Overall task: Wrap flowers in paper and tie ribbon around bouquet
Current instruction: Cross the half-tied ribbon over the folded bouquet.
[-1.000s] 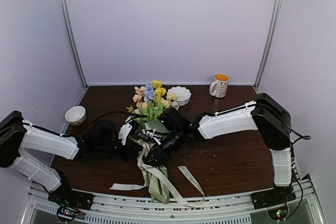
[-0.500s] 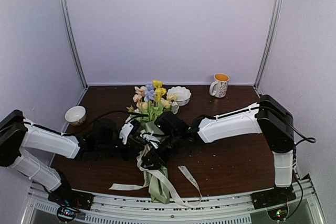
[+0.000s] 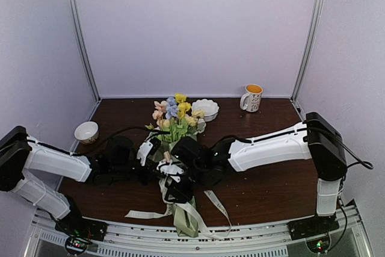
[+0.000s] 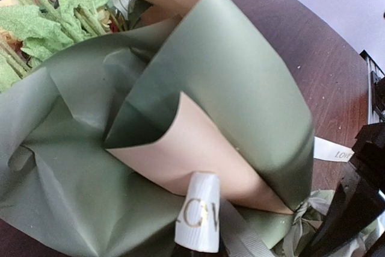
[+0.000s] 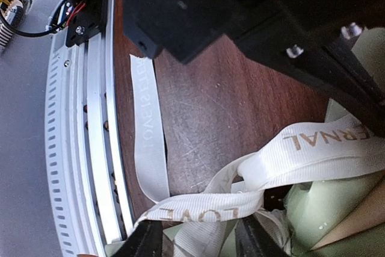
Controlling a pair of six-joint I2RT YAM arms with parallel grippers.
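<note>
Paper (image 4: 240,88) sage green w/ peach inside; ribbon (image 5: 147,142) cream, gold lettering.

Pale lilac walls (image 3: 192,28) are filling the upper frame, metal posts (image 3: 81,34) are rising at both back corners, a dark wooden table (image 3: 264,191) is spreading below

The left arm (image 3: 54,164) and right arm (image 3: 271,147) have white shells and black joints. Black cables (image 3: 126,129) run along them; tiny lights glow at the bases (image 3: 310,228).

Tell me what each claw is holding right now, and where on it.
Left claw: shut, apparently pinching the ribbon on a printed stretch by the paper. Right claw: open, straddling the ribbon, gripping nothing.
</note>
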